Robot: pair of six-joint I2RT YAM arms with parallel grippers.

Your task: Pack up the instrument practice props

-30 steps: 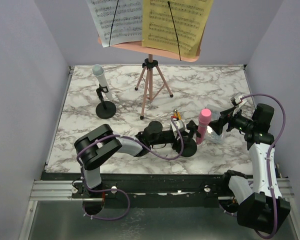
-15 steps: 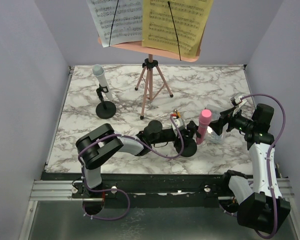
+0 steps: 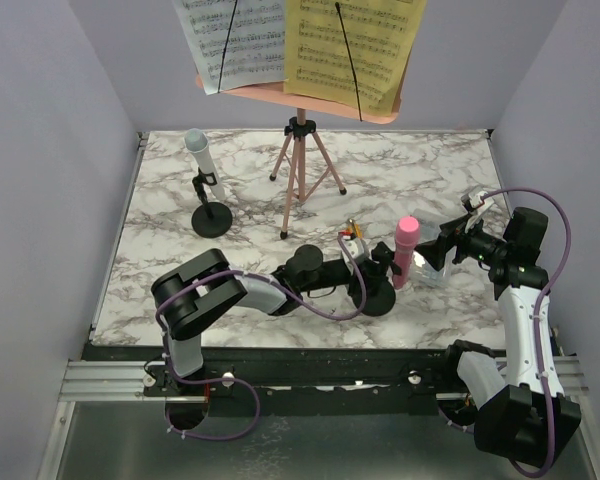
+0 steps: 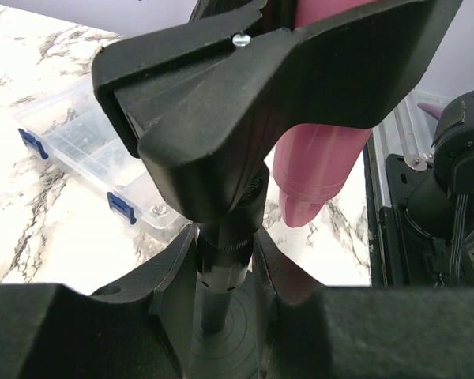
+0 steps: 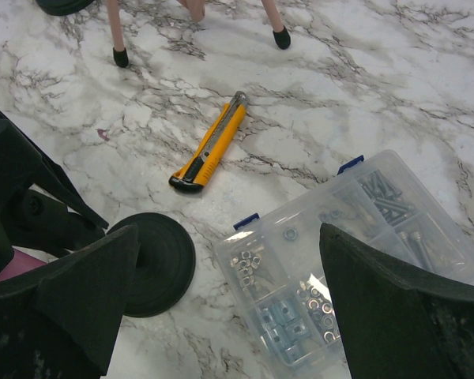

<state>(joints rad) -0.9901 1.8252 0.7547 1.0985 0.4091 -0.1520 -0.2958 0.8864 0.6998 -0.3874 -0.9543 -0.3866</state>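
Microphone (image 3: pixel 406 245) of smooth pink plastic — left hand (image 3: pixel 378 268) pinching the thin black mount stem (image 4: pixel 215 304), right hand (image 5: pixel 229 237) spread.

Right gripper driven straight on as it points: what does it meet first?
The right gripper would likely meet the pink microphone first; the black base sits left of that line.

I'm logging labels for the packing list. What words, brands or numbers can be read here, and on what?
None can be read.
White page and yellow page: printed notes, any words too small.
Cutter: no legible marking.
Box: none visible.
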